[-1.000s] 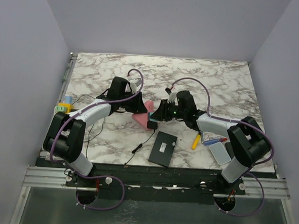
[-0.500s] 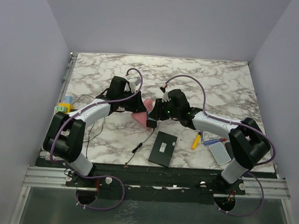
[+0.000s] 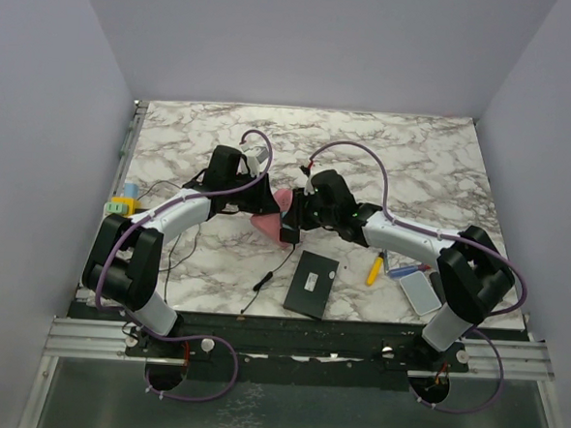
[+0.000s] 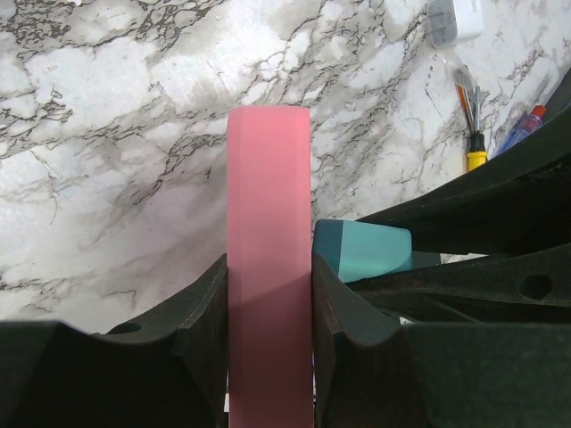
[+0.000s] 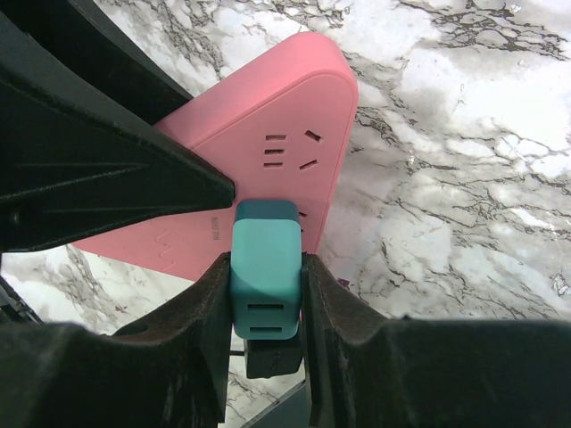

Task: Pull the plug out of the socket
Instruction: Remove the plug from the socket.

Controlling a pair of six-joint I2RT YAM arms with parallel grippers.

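Plug [image 5: 265,283], boxy teal, pinched in right pincer [image 5: 265,266], pink slab socket [image 4: 268,205] in left pincer [image 4: 268,299]

**Where things sit**

The socket [image 5: 268,152] is in the middle of the table [image 3: 415,154], between the fingers of the left gripper [image 4: 268,276]. The plug [image 5: 265,254] touches the socket's right side, between the fingers of the right gripper [image 5: 264,281]. A flat box [image 3: 311,284] lies in front, with a screwdriver [image 3: 374,269] on its right.
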